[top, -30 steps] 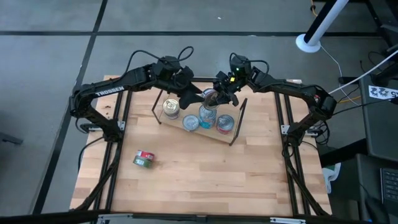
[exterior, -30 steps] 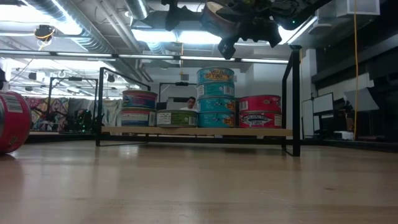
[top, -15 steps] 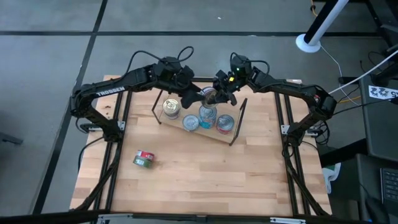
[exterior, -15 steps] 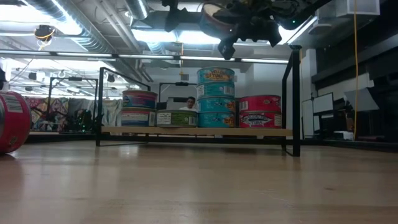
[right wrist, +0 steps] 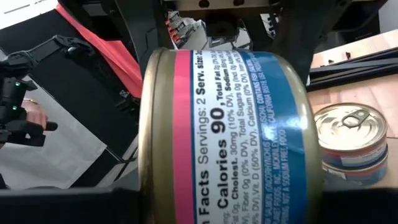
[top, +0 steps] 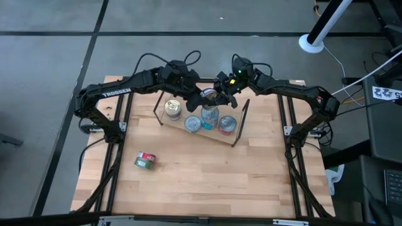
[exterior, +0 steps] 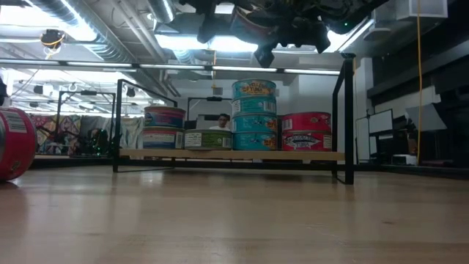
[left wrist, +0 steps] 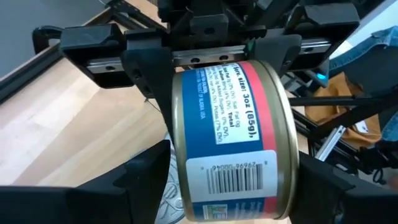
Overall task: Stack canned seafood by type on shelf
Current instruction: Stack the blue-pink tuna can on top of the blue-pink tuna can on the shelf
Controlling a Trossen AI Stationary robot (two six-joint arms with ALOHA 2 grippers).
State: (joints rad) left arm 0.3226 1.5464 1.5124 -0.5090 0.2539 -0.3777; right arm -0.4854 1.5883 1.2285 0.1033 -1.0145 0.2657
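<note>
A blue-and-red-labelled tin with gold rims hangs in the air above the shelf, between my two grippers. My left gripper reaches it from the left and my right gripper from the right; only the right is shut on it. On the shelf board stand two blue tins stacked, a green-labelled tin, four teal tins stacked and two red tins stacked. One red-green tin lies on its side on the table. My left gripper has the tin between its two open fingers, one at each flat end, coming level from the table's left. The tin is lifted clear, its label side facing the wrist camera. My right gripper pinches the same tin by its two flat ends, coming level from the table's right, opposite the left gripper. The tin fills the space between the fingers and touches nothing below.
Black wire uprights rise at the shelf's ends. The wooden tabletop lies in front of the shelf, with only the loose tin on it. A person's hand shows in the room beyond.
My left gripper has moved toward the table's right, up to the tin held by my right gripper, and its fingers now stand at the tin's ends. The tin stays in the air above the shelf.
</note>
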